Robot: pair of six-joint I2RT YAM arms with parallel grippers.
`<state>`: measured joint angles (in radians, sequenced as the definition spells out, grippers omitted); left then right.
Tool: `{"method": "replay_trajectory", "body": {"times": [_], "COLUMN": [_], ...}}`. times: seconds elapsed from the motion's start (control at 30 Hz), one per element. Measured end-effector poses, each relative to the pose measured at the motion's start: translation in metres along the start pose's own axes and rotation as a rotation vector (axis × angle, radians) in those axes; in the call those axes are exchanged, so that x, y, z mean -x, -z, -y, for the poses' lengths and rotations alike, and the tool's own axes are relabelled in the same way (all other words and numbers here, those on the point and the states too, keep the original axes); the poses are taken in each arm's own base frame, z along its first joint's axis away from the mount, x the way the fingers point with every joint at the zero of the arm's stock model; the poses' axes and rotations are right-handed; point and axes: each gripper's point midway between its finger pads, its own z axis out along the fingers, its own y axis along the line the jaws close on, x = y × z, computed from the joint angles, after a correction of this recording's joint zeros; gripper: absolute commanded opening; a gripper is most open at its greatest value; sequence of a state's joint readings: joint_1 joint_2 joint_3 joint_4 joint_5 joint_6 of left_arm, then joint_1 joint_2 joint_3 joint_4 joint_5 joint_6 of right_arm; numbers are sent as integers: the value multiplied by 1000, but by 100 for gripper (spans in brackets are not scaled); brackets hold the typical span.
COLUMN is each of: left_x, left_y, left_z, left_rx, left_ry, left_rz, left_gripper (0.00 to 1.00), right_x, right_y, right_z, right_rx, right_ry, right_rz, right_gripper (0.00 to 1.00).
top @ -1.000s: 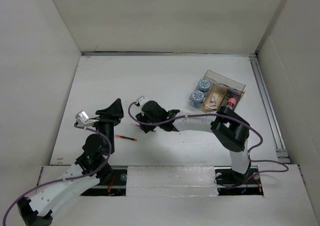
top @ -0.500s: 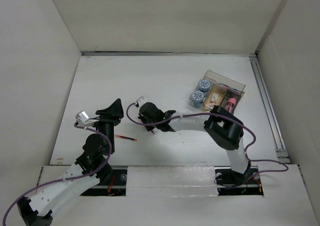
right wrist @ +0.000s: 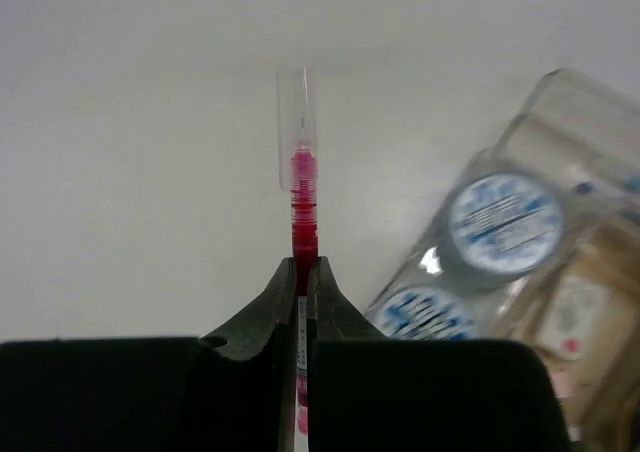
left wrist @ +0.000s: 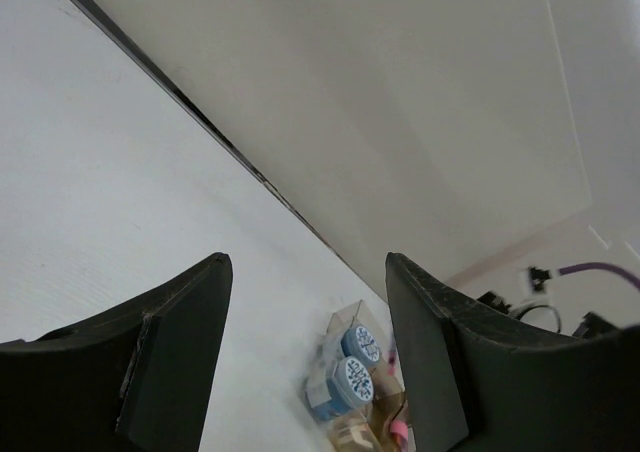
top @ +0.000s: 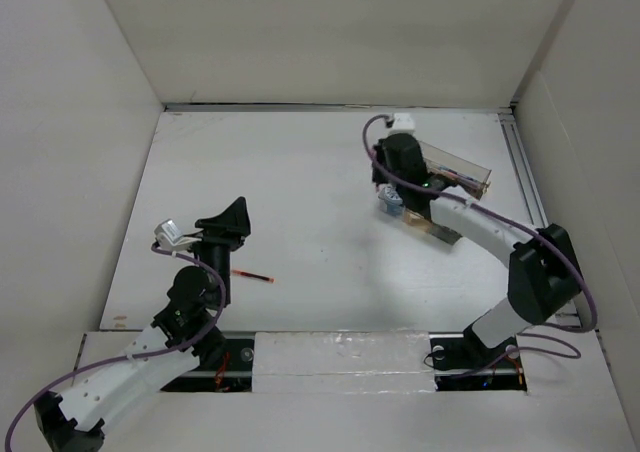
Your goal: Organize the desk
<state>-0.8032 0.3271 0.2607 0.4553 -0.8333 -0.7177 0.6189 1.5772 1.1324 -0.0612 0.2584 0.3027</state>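
The white desk (top: 300,162) holds a red pen (top: 253,275) lying near its front left. My left gripper (top: 232,212) is open and empty just above and beyond that pen; in its wrist view the gripper (left wrist: 305,362) frames the far tray. My right gripper (top: 398,177) hovers at the clear plastic tray (top: 470,172) at the back right. In the right wrist view this gripper (right wrist: 302,267) is shut on a second red pen (right wrist: 302,207) with a clear cap, held above the desk beside the tray's left side.
The tray (right wrist: 590,122) holds two blue-lidded jars (right wrist: 505,222) (right wrist: 425,312) and small pink and tan items. It also shows in the left wrist view (left wrist: 350,377). White walls enclose the desk, and a metal rail (top: 535,212) runs along its right edge.
My right arm has swung from the middle of the desk to the tray at the back right, carrying a red pen. The left arm and the other pen have not moved.
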Motion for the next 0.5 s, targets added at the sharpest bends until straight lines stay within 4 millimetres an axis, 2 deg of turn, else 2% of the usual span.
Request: {"method": "replay_trajectory", "body": {"times": [0.07, 0.1, 0.13, 0.2, 0.27, 0.37, 0.5], "left_x": [-3, -5, -7, -8, -7, -7, -7], "left_y": [-1, -1, -1, -1, -1, -1, -1], "left_z": [0, 0, -1, -1, 0, 0, 1], "left_rx": [-1, -1, -1, -2, -5, -6, -10], "left_ry": [-9, -14, -18, -21, -19, -21, -18], "left_rz": [-9, -16, -20, -24, -23, -24, -21], "left_gripper": [58, 58, 59, 59, 59, 59, 58], "right_x": [44, 57, 69, 79, 76, 58, 34], "right_y": [-2, -4, -8, -19, -34, -53, -62], "right_z": [47, 65, 84, 118, 151, 199, 261], "right_rx": [-138, -195, -258, -365, -454, -581, -742], "right_ry": [-49, -61, -71, -64, -28, 55, 158], "right_rz": [112, 152, 186, 221, 222, 177, 98], "right_gripper": [0, 0, 0, 0, 0, 0, 0]}}
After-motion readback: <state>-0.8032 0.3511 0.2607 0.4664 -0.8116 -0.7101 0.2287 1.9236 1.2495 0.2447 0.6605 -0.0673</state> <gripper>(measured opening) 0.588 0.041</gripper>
